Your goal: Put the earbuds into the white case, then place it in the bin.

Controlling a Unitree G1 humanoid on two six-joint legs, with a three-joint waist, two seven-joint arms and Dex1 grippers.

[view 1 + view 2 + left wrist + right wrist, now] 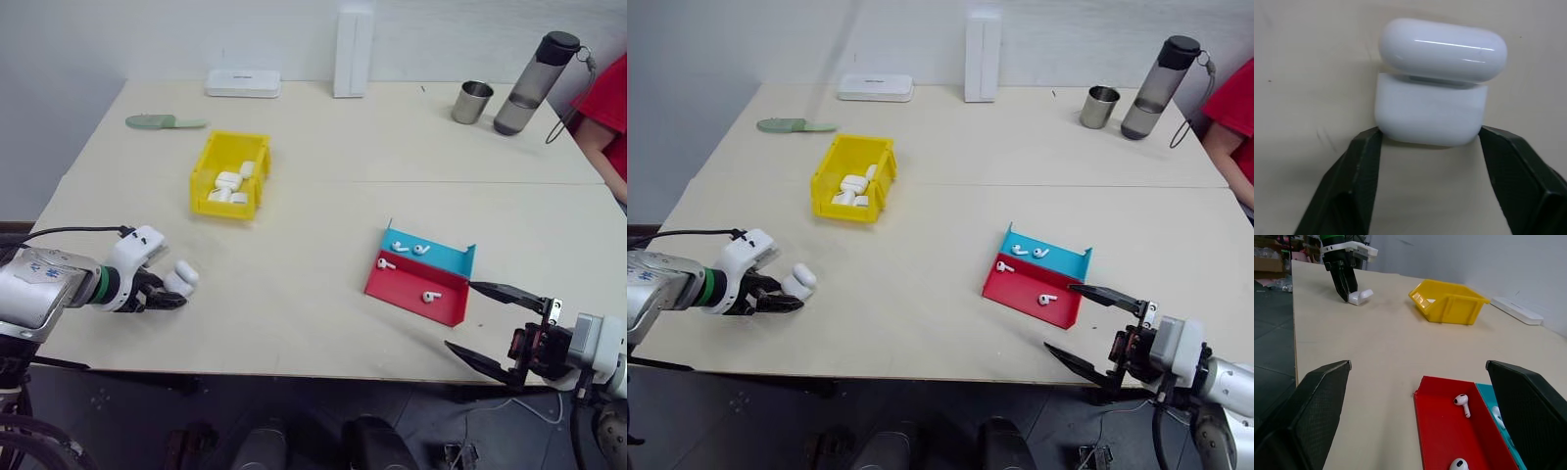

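The white case (182, 276) sits on the table near its front left edge, with its lid tipped partly open (1442, 46). My left gripper (168, 296) is shut on the case's lower body, one black finger (1359, 161) pressing on each side. Several earbuds (400, 247) lie in the red and blue tray (446, 311) at the front right. My right gripper (460, 315) hovers open just right of the tray, holding nothing. The yellow bin (223, 208) stands left of centre and holds several white cases.
Along the far edge are a flat white box (242, 83), a tall upright white box (353, 51), a metal cup (472, 102) and a dark bottle (534, 83). A green flat object (165, 121) lies at the far left. A person's red sleeve (607, 108) is at the right.
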